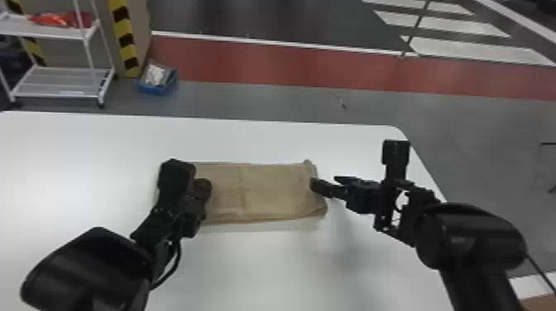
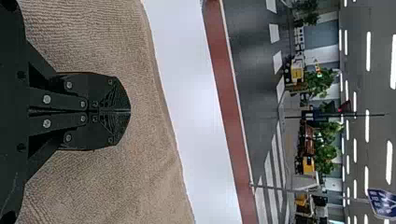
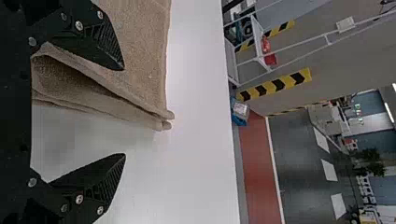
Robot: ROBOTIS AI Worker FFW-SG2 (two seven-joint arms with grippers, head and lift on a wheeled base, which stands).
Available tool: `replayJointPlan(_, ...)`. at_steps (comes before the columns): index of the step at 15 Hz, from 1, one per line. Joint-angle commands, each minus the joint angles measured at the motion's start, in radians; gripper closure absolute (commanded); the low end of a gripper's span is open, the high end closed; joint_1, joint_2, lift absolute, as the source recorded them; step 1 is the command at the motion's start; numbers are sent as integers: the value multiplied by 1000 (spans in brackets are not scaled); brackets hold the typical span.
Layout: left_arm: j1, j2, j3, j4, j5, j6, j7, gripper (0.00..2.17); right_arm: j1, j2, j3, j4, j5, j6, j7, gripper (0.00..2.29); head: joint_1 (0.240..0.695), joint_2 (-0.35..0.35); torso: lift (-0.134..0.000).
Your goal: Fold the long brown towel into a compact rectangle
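The brown towel lies flat on the white table as a wide folded rectangle. Over its left end is my left gripper; in the left wrist view the left gripper has its fingers shut together above the towel, holding no visible cloth. At the towel's right edge is my right gripper. In the right wrist view the right gripper is open, one finger over the towel, the other beyond its edge over the table. Layered folds show along that right edge.
The white table extends around the towel, with its right edge under my right arm. On the floor behind stand a white rack and a blue bin next to a striped pillar.
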Motion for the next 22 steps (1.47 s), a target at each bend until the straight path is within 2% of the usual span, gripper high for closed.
replayJointPlan(1, 1, 3, 0, 0, 0, 7, 0, 1771, -35, 12, 40, 21, 41, 37, -5, 286, 695, -185, -124)
replayJointPlan(5, 3, 1, -1, 0, -3, 10, 0, 1771, -71, 18, 55, 32, 61, 138, -5, 407, 695, -163, -124)
replayJointPlan(9, 1, -2, -4, 0, -8, 34, -6, 1771, -82, 20, 50, 33, 56, 187, 4, 684, 695, -162, -124)
replayJointPlan(11, 1, -3, -4, 0, -9, 59, -11, 1771, -70, 20, 38, 32, 24, 187, 15, 1204, 695, -163, -124)
replayJointPlan(12, 1, -3, -4, 0, -9, 59, -12, 1771, -62, 20, 33, 22, 15, 178, 18, 1379, 695, -162, -124)
replayJointPlan(16, 1, -3, -18, 0, -9, 71, -12, 1771, -35, 20, 17, -31, -23, 165, 20, 1420, 695, -159, -124)
replayJointPlan(18, 1, -10, -23, 0, -11, 71, -12, 1774, -18, 18, 0, -83, -66, 175, 18, 1420, 695, -160, -124)
replayJointPlan(20, 0, -17, -27, 0, -14, 71, -12, 1774, 25, 21, -17, -186, -108, 169, 10, 1420, 695, -161, -124)
replayJointPlan(22, 0, -23, -44, 5, -15, 68, -12, 1771, 39, 21, -28, -243, -174, 181, 3, 1420, 695, -158, -124)
